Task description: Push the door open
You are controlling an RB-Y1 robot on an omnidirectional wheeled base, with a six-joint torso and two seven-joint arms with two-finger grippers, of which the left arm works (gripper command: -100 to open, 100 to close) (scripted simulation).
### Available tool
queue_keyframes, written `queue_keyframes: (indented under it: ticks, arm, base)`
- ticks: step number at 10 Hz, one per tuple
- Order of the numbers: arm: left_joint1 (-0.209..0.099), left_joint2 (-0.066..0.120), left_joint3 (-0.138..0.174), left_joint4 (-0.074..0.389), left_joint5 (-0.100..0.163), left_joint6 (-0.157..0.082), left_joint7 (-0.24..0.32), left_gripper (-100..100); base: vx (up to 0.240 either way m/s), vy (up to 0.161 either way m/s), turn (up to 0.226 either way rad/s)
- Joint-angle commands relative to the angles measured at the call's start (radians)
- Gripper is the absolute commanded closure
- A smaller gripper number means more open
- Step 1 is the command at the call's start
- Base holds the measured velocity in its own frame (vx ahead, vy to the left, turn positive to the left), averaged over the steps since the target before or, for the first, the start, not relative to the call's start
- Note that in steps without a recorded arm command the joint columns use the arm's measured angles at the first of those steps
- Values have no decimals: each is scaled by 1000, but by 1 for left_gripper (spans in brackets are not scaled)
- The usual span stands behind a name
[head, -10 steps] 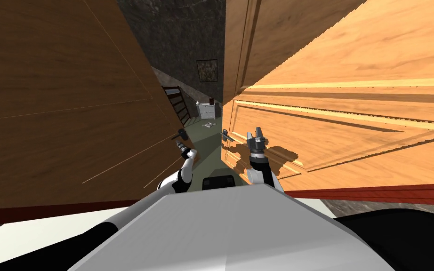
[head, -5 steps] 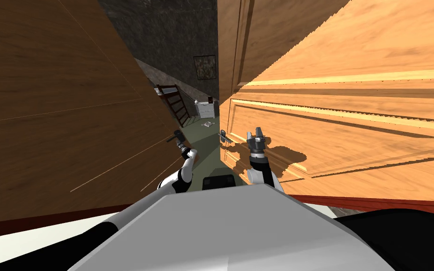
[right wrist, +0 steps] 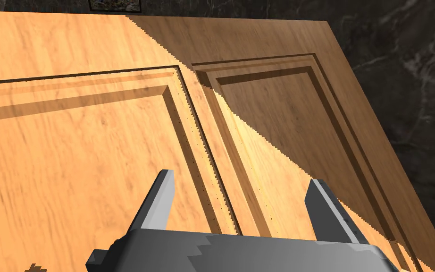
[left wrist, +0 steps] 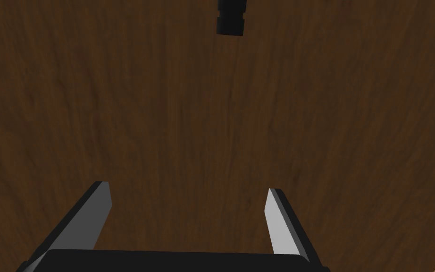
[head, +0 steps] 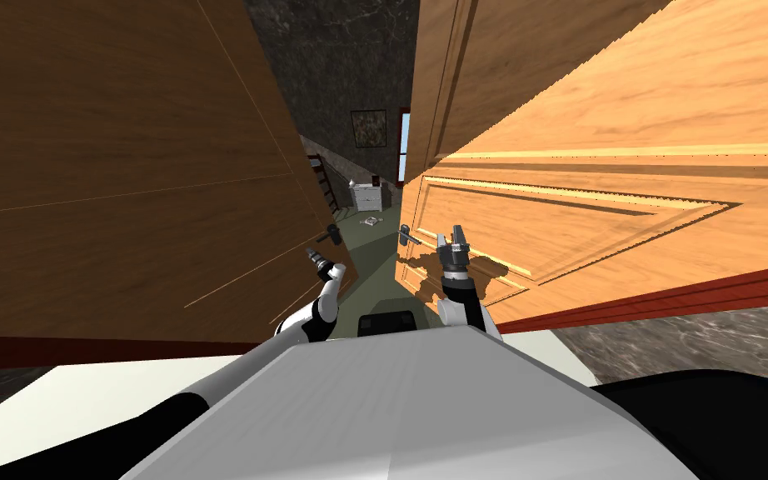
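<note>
A dark brown door (head: 124,167) stands to my left, with a dark handle (head: 330,237) at its edge. To my right stands a light orange panelled door (head: 607,192) with its own handle (head: 407,236). A narrow gap lies between them. My left gripper (head: 314,254) is open and points at the dark door (left wrist: 188,118) just below its handle (left wrist: 231,17), its fingers (left wrist: 96,212) empty. My right gripper (head: 454,242) is also open and faces the light door's panels (right wrist: 94,141), close to the surface.
Through the gap I see a green floor (head: 366,250), a white dresser (head: 367,196), a dark ladder-like frame (head: 324,179) and a picture (head: 369,128) on a dark marbled wall. A red door frame runs along the doors' near edges.
My view has swung, so the gap and both door handles now sit further right. A bright window strip has appeared beside the light door's edge. Both arms hold the same pose.
</note>
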Motion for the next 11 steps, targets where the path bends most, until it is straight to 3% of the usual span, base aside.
queue_keyframes:
  ticks: [1,3,6,7,11]
  arm:
    - [-3,20,3,9,5,-17,0,-100]
    - [-8,44,8,17,12,-34,-6,-100]
    - [-10,55,11,21,17,-44,-9,-100]
    - [-16,75,17,30,26,-65,-16,-100]
    - [-35,104,39,63,59,-139,-39,-100]
  base:
    - [-113,181,-44]
    - [-110,190,-81]
    - [-29,92,-38]
    - [0,138,-127]
    - [52,172,-200]
